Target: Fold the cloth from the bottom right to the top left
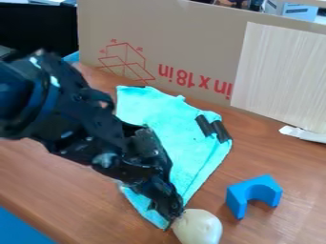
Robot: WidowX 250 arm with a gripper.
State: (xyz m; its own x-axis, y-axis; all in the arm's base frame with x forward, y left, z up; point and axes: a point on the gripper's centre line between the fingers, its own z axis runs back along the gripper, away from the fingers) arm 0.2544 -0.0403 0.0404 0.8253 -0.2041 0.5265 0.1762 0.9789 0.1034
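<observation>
Since the turquoise cloth lies on the table, partly beneath the gripper, we judge it light and limp, best pinched shallowly at its bottom corner, though we cannot tell whether the gripper is released or clenched.

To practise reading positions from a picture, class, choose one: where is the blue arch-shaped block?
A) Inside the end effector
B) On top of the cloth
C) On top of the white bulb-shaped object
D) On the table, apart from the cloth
D: the blue arch-shaped block rests on the wooden table, with bare tabletop between it and the turquoise cloth.
</observation>
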